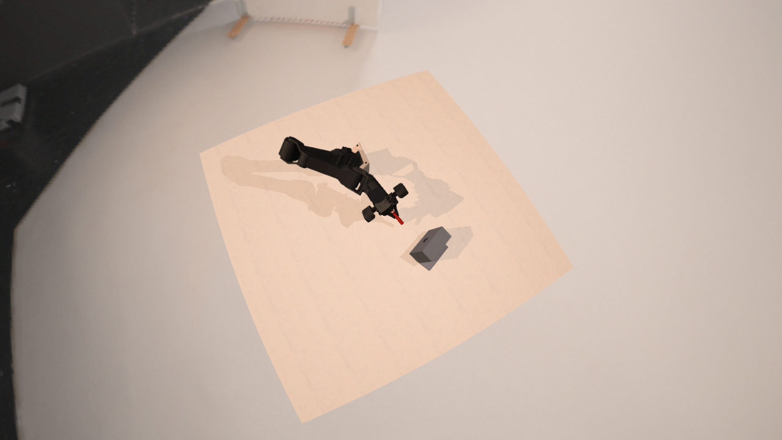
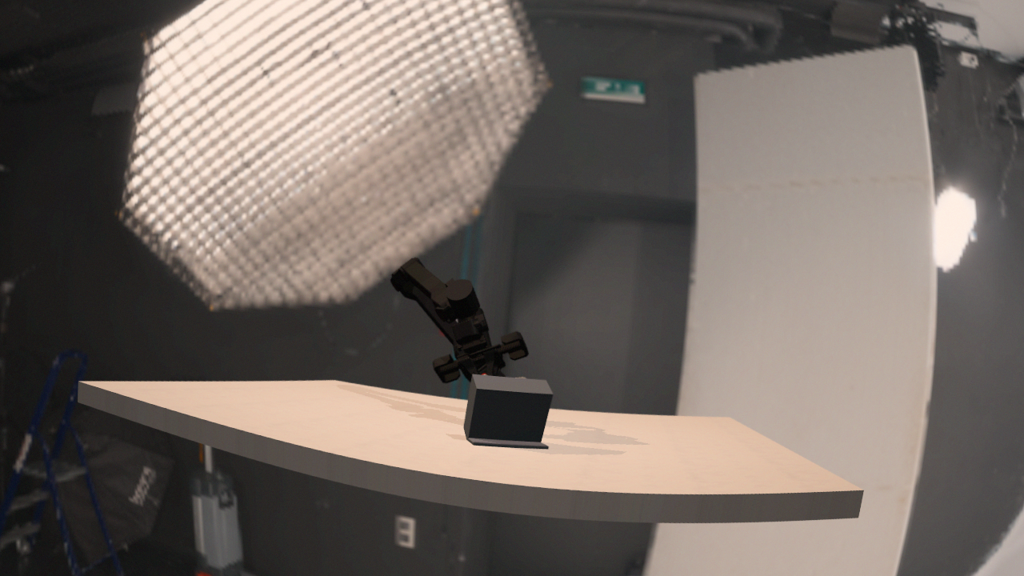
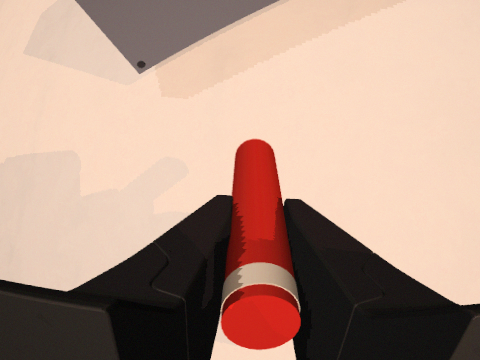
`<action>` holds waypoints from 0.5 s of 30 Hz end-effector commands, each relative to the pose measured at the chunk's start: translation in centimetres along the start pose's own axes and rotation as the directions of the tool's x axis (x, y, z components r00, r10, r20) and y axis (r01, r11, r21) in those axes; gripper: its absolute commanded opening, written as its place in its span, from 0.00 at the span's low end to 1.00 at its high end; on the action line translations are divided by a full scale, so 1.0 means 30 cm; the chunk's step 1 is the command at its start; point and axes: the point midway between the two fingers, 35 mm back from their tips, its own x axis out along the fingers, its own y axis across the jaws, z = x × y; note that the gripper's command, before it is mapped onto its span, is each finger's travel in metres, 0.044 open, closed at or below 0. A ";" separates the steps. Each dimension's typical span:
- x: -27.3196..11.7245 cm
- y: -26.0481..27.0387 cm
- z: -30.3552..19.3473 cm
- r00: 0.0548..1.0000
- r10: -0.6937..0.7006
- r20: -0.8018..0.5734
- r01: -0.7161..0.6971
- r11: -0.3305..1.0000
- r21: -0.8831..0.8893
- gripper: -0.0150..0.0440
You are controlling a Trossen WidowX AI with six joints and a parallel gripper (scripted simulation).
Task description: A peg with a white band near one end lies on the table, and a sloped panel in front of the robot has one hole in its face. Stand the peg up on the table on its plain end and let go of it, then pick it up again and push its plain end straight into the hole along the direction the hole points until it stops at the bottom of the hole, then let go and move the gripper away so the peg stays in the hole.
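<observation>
The red peg (image 1: 398,218) (image 3: 256,215) is held off the table, short of the panel. In the wrist view its white-banded end is nearest the camera and its plain end points away, past the fingertips. My gripper (image 1: 393,212) (image 3: 258,214) is shut on the peg, with one finger on each side. The grey sloped panel (image 1: 433,247) (image 2: 510,415) stands on the table, and its corner (image 3: 165,25) shows at the top of the wrist view. The hole (image 1: 425,240) is a dark spot in the face in the top view. The exterior view shows the panel's back, which hides most of the peg.
The wooden table (image 1: 328,306) (image 2: 286,422) carries the arm (image 1: 322,161) and the panel. The arm's base plate (image 1: 361,156) is behind the gripper. Shadows of the arm and panel fall on the table.
</observation>
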 end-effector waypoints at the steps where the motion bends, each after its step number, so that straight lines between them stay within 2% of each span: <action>1: 0.005 0.008 0.000 1.000 0.012 0.017 -0.012 1.000 0.015 0.25; 15: 0.014 0.026 0.013 0.995 0.039 0.091 -0.045 0.997 0.057 0.25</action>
